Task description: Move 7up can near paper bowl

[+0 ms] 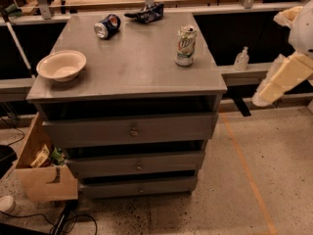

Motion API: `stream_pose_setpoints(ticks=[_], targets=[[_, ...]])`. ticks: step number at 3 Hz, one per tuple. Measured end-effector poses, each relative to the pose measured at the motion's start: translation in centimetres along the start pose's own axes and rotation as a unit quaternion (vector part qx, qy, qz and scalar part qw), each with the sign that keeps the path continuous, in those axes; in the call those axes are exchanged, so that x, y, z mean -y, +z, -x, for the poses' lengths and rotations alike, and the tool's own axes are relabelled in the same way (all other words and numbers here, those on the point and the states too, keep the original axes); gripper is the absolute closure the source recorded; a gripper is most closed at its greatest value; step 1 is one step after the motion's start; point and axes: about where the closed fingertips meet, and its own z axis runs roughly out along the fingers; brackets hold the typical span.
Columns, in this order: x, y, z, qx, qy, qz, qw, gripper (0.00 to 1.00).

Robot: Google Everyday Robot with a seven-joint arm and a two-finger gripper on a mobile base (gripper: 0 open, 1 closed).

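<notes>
The 7up can [186,45] stands upright on the right side of the grey cabinet top [132,62]; it is white and green with a dented silver top. The paper bowl [61,65] sits near the top's left front corner, far from the can. Cream-white parts of my arm [286,77] show at the right edge, off the cabinet and to the right of the can. The gripper itself is in view.
A blue-and-red can [107,26] lies on its side at the back left of the top. A dark crumpled bag [146,12] lies at the back. A small clear bottle [241,59] stands on a ledge to the right. A cardboard box [41,173] sits on the floor at the left.
</notes>
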Motion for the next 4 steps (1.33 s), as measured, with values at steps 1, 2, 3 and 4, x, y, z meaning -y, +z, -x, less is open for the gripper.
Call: stream_pose_setpoints(ticks=[1,2,3,4], targets=[[3.6,2.8,0.0,0.098,0.048,-0.032,0.9935,0.0],[6.7,5.1,0.8,0.187,0.092,-0.047,0.9769,0.0],[8.4,6.7,1.5,0.246,0.125,-0.052,0.9596,0.0],[8.6,7.2,1.8,0.26,0.134,-0.049,0.955,0.0]])
